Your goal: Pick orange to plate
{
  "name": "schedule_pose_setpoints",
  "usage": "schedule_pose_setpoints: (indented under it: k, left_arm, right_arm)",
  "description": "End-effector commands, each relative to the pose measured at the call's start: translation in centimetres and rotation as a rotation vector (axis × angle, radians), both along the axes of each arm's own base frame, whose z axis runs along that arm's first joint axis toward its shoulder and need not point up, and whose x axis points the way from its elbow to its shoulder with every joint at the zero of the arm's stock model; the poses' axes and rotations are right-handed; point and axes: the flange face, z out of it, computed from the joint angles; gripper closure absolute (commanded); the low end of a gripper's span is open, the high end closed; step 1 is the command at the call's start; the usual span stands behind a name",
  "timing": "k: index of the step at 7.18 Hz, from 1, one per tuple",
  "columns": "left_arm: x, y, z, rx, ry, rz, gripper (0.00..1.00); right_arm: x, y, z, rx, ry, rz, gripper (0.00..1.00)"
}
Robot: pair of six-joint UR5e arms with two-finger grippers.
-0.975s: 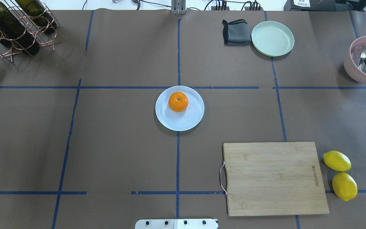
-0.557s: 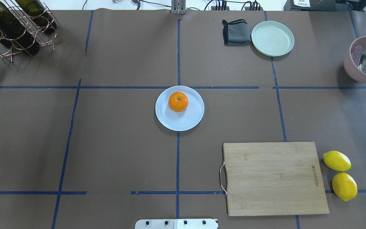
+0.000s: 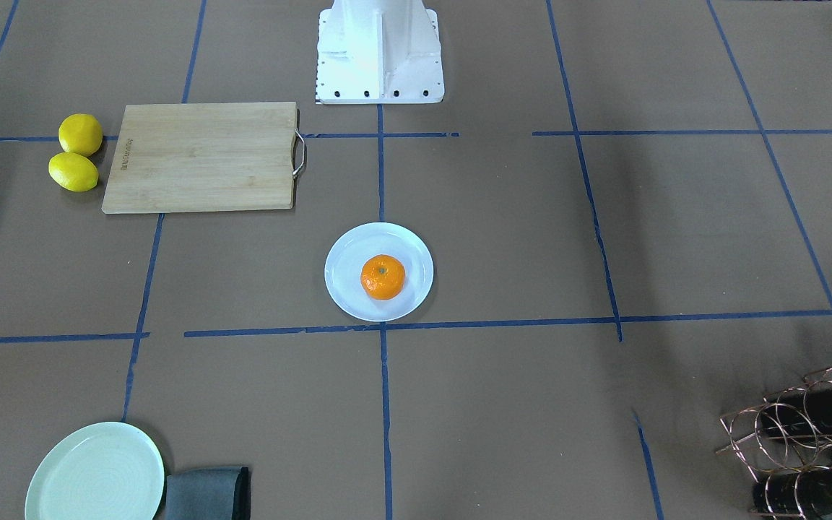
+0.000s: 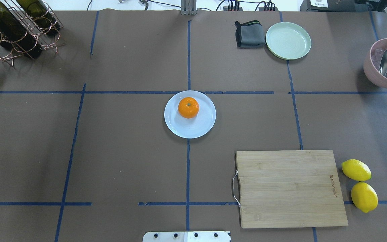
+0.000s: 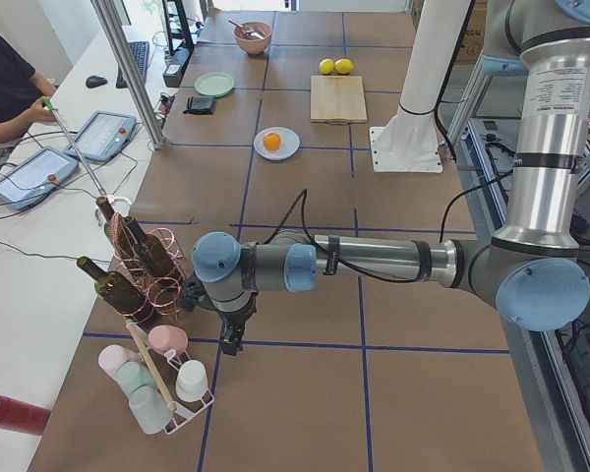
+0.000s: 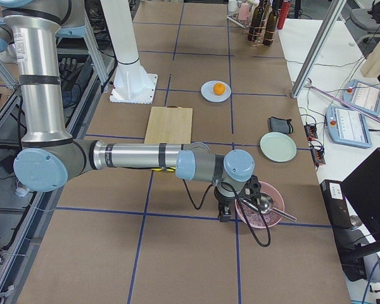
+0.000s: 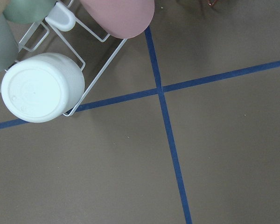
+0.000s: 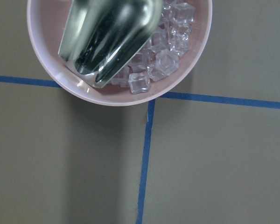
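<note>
Right fingers (image 6: 225, 216) off bowl (image 4: 375, 75), brown taped table (image 4: 119, 141)

Brown tabletop (image 7: 224, 154) viewed from straight above, marked with two blue tape lines (image 7: 171, 140) crossing at one point. Beside the cross, a white wire rack (image 7: 111, 61), one corner lying over the tape. Held in the rack: a white cup (image 7: 42, 87), base toward the lens; a pink cup (image 7: 119, 16), cut off by the frame; a green cup (image 7: 25, 7) and a paler grey-green cup (image 7: 0, 46), both only partly seen. Between green and pink cups, a white rounded peg (image 7: 63, 17).
</note>
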Motion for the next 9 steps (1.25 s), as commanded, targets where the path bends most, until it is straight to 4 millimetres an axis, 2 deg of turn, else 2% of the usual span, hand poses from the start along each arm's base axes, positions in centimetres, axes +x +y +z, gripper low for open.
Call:
schedule_pose_setpoints:
  k: [1, 9]
  left_arm:
    - [-0.01, -0.06, -0.07, 0.003, 0.0, 0.0, 0.0]
    - [-0.01, -0.03, 0.17, -0.005, 0.0, -0.001, 0.0]
  right_arm:
    - [0.79, 1.04, 0.96, -0.04, 0.005, 0.082, 0.0]
    - [0.85, 0.51, 0.32, -0.049, 0.012, 0.11, 0.0]
